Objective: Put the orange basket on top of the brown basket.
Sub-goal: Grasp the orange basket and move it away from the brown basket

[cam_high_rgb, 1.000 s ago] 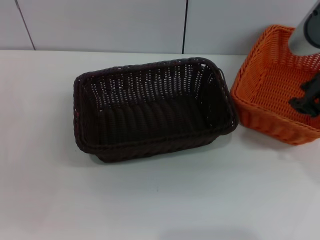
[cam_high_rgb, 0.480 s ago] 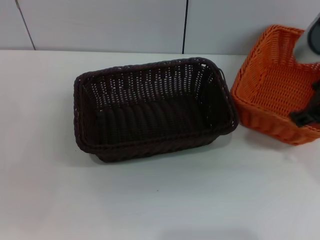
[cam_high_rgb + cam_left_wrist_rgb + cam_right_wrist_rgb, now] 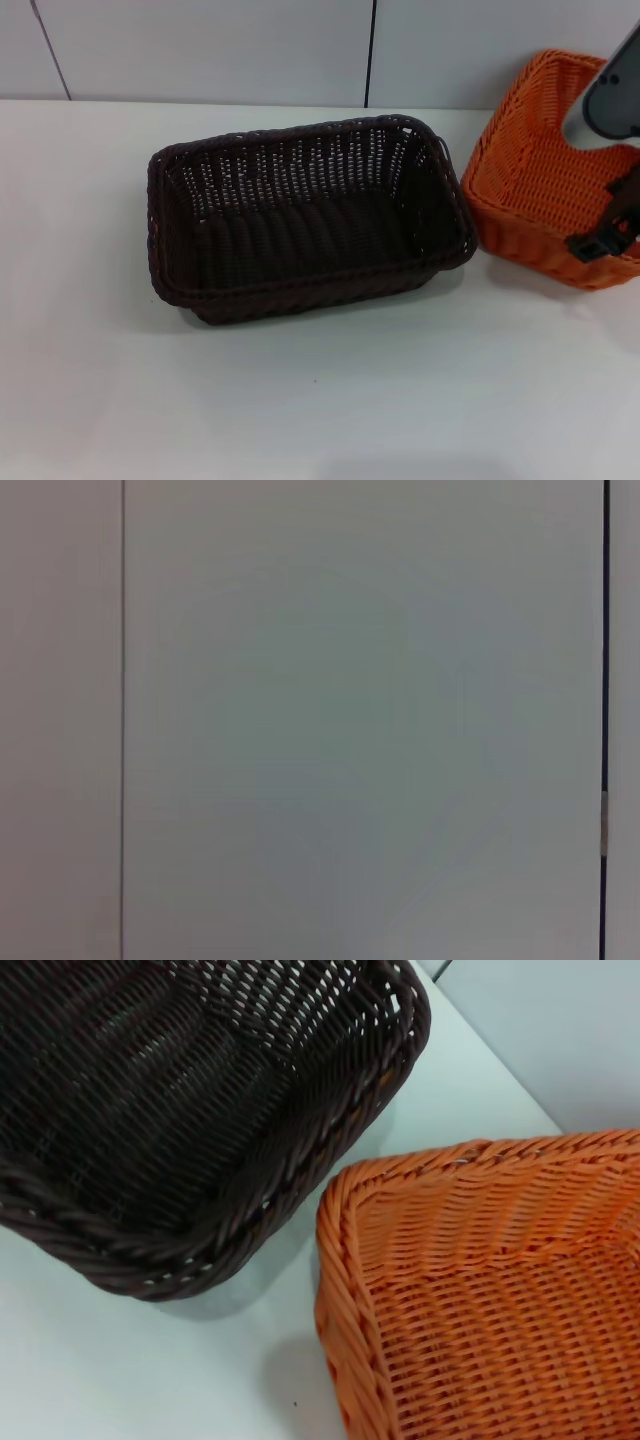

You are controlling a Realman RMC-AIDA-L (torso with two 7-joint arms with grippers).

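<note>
The brown basket (image 3: 300, 230) stands empty on the white table, middle left in the head view. The orange basket (image 3: 535, 170) stands right beside it on the right, partly cut off by the picture's edge, with a narrow gap between the two. My right gripper (image 3: 600, 243) hangs at the orange basket's near rim, at the far right edge. The right wrist view shows a corner of the brown basket (image 3: 150, 1090) and a corner of the orange basket (image 3: 500, 1280) close together. My left gripper is out of view.
The white table (image 3: 320, 400) stretches in front of and to the left of the baskets. A pale wall (image 3: 200, 50) with dark seams runs along the back. The left wrist view shows only a pale panel (image 3: 350, 720).
My right gripper has moved down and toward the orange basket's near rim. Both baskets have stayed in place.
</note>
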